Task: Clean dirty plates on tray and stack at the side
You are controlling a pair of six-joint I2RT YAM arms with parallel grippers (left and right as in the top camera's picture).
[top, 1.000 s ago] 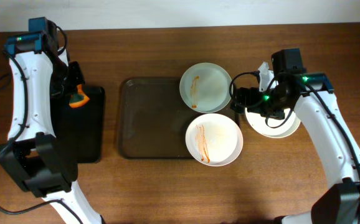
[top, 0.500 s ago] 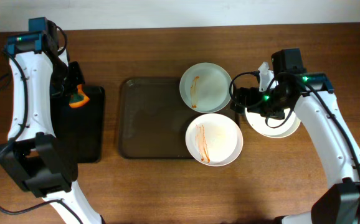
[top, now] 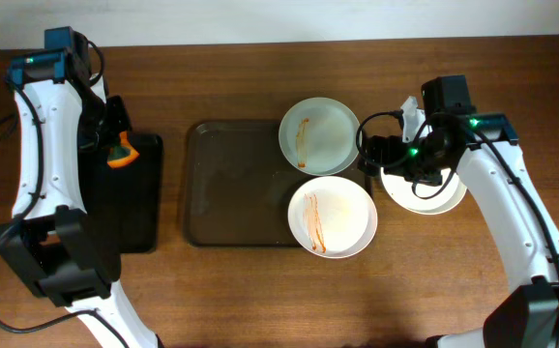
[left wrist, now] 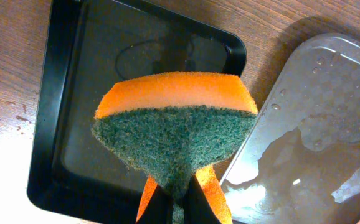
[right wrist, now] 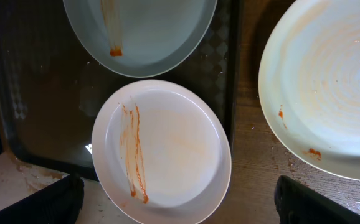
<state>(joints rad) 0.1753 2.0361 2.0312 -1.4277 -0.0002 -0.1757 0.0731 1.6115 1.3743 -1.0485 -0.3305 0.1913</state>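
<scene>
Over the black tray, left side, the left gripper pinches a sponge. Both the far streaked plate and near streaked plate overlap the right end of the brown tray; the third plate sits right, off-tray. Above them the right gripper is spread wide.

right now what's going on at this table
The left gripper holds an orange-and-green sponge over the black tray. The upper plate and the lower plate, both streaked with orange sauce, sit at the right end of the brown tray, overhanging its edge. A third plate lies on the table just right of the tray, mostly wiped with a few sauce specks. The right gripper is open above the plates, holding nothing.
</scene>
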